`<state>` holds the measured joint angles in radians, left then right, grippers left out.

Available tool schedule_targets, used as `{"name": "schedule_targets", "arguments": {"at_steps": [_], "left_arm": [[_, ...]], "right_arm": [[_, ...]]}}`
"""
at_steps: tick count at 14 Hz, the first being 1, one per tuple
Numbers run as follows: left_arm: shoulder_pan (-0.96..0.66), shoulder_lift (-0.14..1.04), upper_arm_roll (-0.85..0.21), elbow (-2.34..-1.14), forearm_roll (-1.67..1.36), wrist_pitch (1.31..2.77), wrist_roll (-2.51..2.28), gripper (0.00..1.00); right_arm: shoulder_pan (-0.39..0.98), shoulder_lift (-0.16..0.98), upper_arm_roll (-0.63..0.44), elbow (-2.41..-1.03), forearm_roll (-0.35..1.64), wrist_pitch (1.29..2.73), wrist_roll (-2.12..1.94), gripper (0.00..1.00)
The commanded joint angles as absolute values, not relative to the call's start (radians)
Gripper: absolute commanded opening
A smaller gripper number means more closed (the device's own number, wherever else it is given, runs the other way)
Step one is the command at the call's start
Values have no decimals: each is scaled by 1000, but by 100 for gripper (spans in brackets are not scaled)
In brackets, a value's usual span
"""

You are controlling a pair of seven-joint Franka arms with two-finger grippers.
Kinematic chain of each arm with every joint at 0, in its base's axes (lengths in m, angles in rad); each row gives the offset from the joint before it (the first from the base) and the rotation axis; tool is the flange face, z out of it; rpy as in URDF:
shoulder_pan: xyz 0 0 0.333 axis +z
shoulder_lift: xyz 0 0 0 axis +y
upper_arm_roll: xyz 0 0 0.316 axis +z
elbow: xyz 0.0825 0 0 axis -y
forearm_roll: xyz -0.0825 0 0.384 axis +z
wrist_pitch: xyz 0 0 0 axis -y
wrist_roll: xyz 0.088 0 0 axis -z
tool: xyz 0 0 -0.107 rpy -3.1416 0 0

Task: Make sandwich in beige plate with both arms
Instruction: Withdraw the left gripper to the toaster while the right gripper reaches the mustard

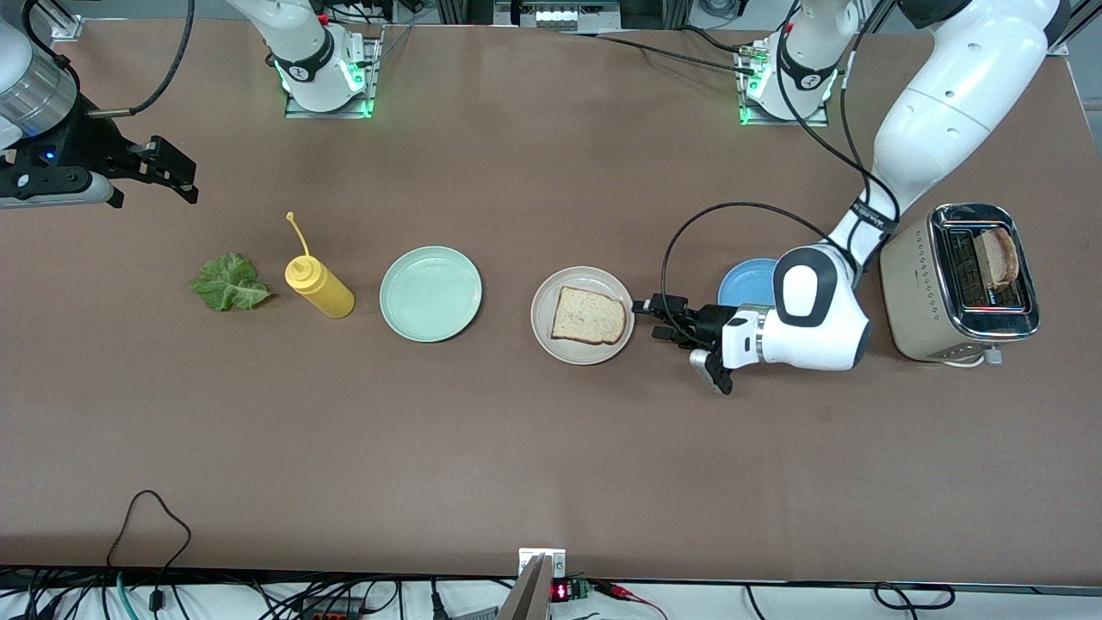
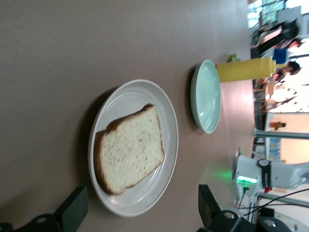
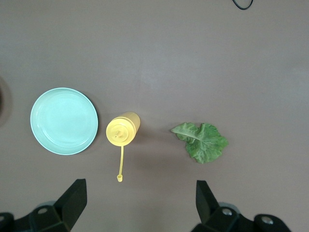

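Note:
One bread slice [image 1: 588,316] lies flat on the beige plate [image 1: 581,355] at mid-table. My left gripper [image 1: 650,319] hovers low beside that plate, toward the left arm's end, open and empty. In the left wrist view the bread [image 2: 130,150] and plate [image 2: 145,96] lie just ahead of the left gripper [image 2: 142,205]. A second bread slice [image 1: 1001,256] stands in the toaster [image 1: 960,284]. The lettuce leaf [image 1: 228,282] lies on the table toward the right arm's end. My right gripper [image 1: 176,170] hangs open high over that end; its wrist view shows the lettuce [image 3: 203,141] below the right gripper [image 3: 140,198].
A yellow squeeze bottle [image 1: 318,287] stands between the lettuce and a mint-green plate [image 1: 430,294]. A blue plate [image 1: 745,282] sits partly under the left arm, beside the toaster. The right wrist view also shows the bottle [image 3: 123,129] and mint plate [image 3: 63,121].

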<state>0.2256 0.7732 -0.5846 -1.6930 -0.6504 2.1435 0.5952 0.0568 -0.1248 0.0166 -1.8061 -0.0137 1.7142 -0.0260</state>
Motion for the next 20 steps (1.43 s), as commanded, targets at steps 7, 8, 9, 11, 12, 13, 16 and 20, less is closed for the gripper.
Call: {"name": "schedule_targets", "arguments": {"at_steps": [7,8,9,11,12,13,16,20], "left_arm": [[229,663,-572,-1574,-37,1831,229,100],[226,655,-571,-1548,16,1780,192,100],[221,652,-572,-1523,87,1729,178,100],[216,644,-584,-1474,211,1628,128,100],[213,629,-587,-1459,254,1580,86,100],[212,606,-588,-1451,293,1544,56,100],[222,500,-580,-1448,328,1499,25,100],[212,421,-528,-1347,308,1430,23,100]], "right_arm": [[51,-135,-196,-1882,296,1717,-573,100],[51,-130,-219,-1896,336,1718,-672,100],[48,-129,-245,-1914,395,1720,-783,100],[37,-127,-276,-1956,480,1720,-944,100],[22,-121,-281,-1973,518,1718,-1019,100],[5,-114,-281,-1989,552,1718,-1104,100],[-46,-78,-281,-2049,713,1709,-1396,100],[-98,33,-281,-2086,898,1669,-1811,100]]}}
